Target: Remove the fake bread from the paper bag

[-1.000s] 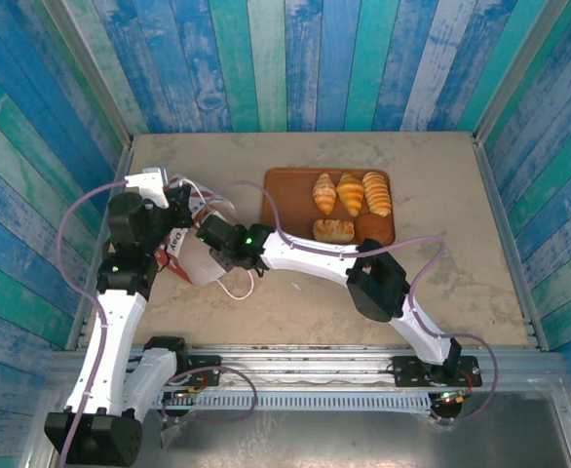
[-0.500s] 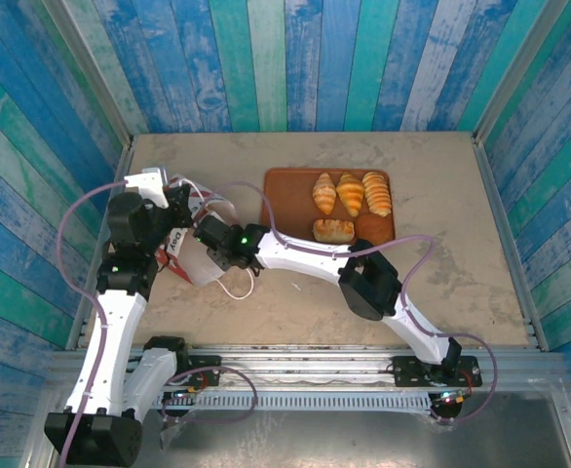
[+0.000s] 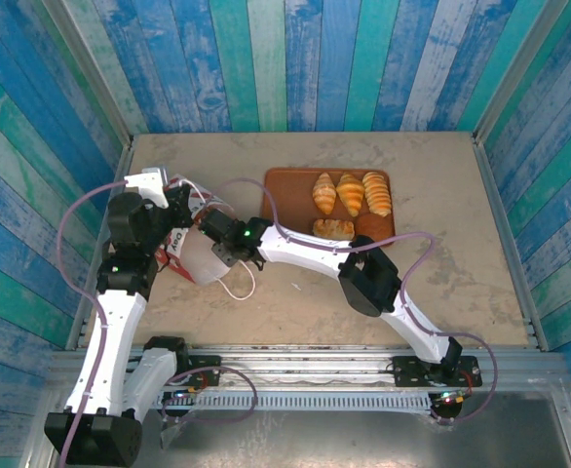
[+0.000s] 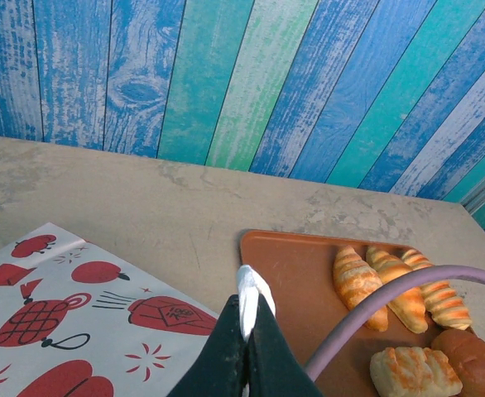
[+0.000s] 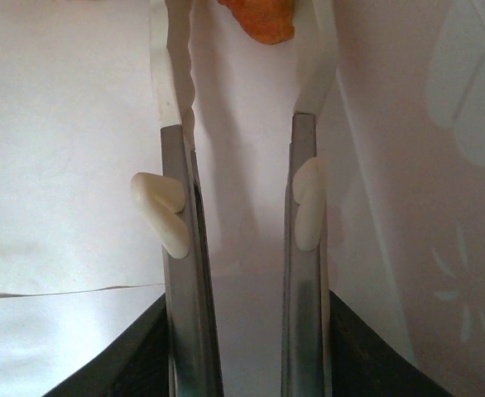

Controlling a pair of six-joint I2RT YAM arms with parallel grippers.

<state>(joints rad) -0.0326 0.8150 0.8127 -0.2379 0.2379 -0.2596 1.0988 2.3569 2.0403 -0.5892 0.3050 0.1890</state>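
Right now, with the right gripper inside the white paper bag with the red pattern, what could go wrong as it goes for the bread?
The open right gripper sits between the walls of the white and red paper bag, with the orange-brown pastry only at its fingertips. Closing now might pinch paper or nudge the pastry away. The left gripper pinches just a thin white bit of the bag, which could slip or tear.

Fake bread [image 5: 259, 21]: one orange-brown piece, cut off by the top edge.
Paper bag [image 4: 60, 331]: cut off at left and bottom edges.
Right gripper [image 3: 210, 253]: fingertips hidden inside the bag, top view.
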